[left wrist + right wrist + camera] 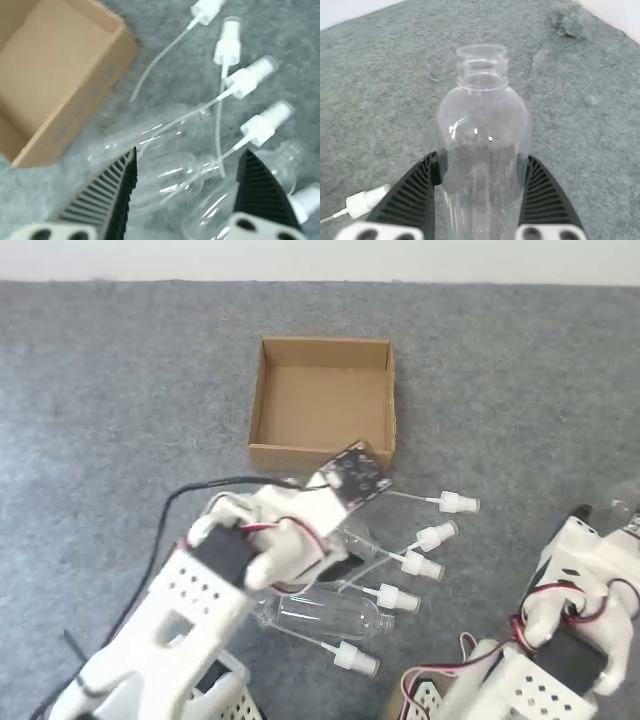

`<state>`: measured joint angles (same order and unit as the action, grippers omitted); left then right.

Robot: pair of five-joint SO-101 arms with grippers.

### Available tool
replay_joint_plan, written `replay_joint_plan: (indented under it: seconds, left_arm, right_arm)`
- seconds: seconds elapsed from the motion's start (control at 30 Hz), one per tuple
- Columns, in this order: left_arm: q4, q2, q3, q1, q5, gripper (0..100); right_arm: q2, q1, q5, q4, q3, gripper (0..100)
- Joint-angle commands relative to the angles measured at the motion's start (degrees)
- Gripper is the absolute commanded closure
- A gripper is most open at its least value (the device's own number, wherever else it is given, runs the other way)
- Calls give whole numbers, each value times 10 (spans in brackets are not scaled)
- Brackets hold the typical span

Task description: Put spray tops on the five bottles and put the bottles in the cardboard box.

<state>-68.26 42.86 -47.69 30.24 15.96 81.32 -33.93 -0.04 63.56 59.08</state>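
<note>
Logged cardboard box (320, 405) on grey carpet (110, 390), open side up, at 12 o'clock from the bottle pile in the high view. Counted five white spray tops with thin dip tubes, loose on the carpet, fanned between 2 and 5 o'clock from the left arm (230, 570): uppermost spray top (458, 503) close to the box corner, lowest spray top (355, 658) farthest from it. Found one lying bottle (330, 615), clear, on its side, neck bare and pointing to 3 o'clock, just beside the left arm at its 5 o'clock. More clear bottles (170, 175) seen in the left wrist view, on their sides with dip tubes crossing over them (exact count not readable, outlines overlapping). Left gripper (190, 165) spread wide above these bottles, one dark ribbed finger on each side of them, gripping nothing; contact with the plastic not determinable. Box wall just beside the same bottles. Right arm (560, 610) placed at 4 o'clock from the pile, well apart from the box. Right gripper (482, 165) pinching the held bottle (482, 115) across its body, both pads against the clear wall, neck open, without spray top, pointing away from the wrist. One stray spray top (367, 200) lying on the carpet near a finger of that gripper. Small lint clump (572, 20) noted on the carpet beyond the held bottle.
</note>
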Motion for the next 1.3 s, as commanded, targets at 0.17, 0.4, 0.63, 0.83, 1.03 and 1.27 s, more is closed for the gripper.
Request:
replay_joint_plan:
  seconds: [0.17, 0.4, 0.63, 0.83, 1.03, 1.27]
  left_arm:
    - [109, -133, 29, 68, -18, 695]
    - [165, -209, 34, 115, -17, 695]
    - [215, -264, 41, 153, -16, 695]
    - [215, -354, 107, 152, -16, 695]
    - [215, -429, 153, 151, -17, 697]
    - [215, -475, 189, 154, 14, 742]
  right_arm:
    - [12, -11, -5, -15, -7, 933]
    - [12, -35, -5, -15, -7, 931]
    - [12, -32, -5, -15, -7, 931]
    - [12, -31, -5, -15, -7, 931]
    - [12, -30, -4, -15, -6, 931]
    - [12, -7, 0, -12, -5, 930]
